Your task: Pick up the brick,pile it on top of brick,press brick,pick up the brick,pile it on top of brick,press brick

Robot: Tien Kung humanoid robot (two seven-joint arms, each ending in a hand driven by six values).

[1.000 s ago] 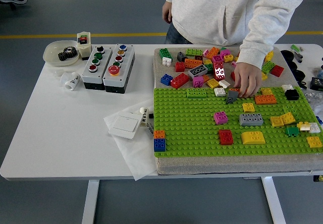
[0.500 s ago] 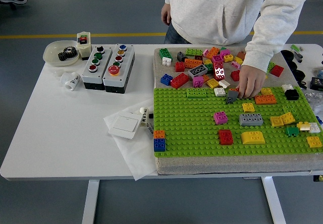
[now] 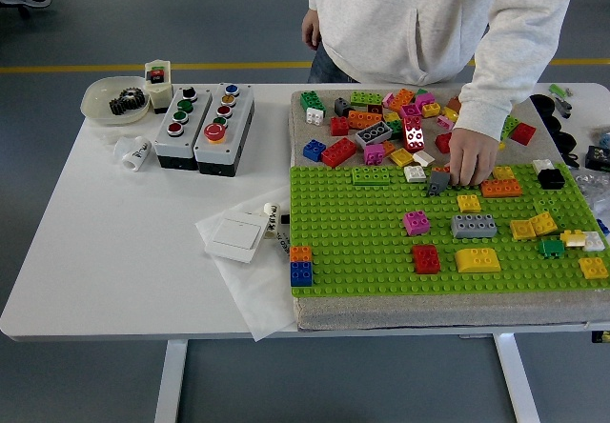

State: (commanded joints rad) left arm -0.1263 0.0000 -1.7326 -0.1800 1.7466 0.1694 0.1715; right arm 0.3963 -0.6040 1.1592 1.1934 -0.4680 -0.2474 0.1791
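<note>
A green studded baseplate [image 3: 372,242] lies on the right half of the table. Single bricks stand on it: a magenta one [image 3: 416,221], a grey one [image 3: 475,225], a red one [image 3: 426,257], a yellow one [image 3: 477,259] and an orange-on-blue stack [image 3: 301,265] at its front left corner. Loose bricks [image 3: 381,118] in many colours lie heaped behind the plate. A person in a light grey sweatshirt stands at the far side. The person's hand [image 3: 472,154] is pressed down among the bricks at the plate's back edge. Neither robot hand is in view.
Two grey button boxes [image 3: 204,126] and a bowl with a black gear [image 3: 116,100] stand at the back left. A white switch [image 3: 236,236] lies on a sheet of paper left of the baseplate. Small parts [image 3: 562,118] lie at the right edge.
The person's hand has shifted slightly to the right along the plate's back edge and the arm has straightened a little. The bricks on the plate have not moved.
</note>
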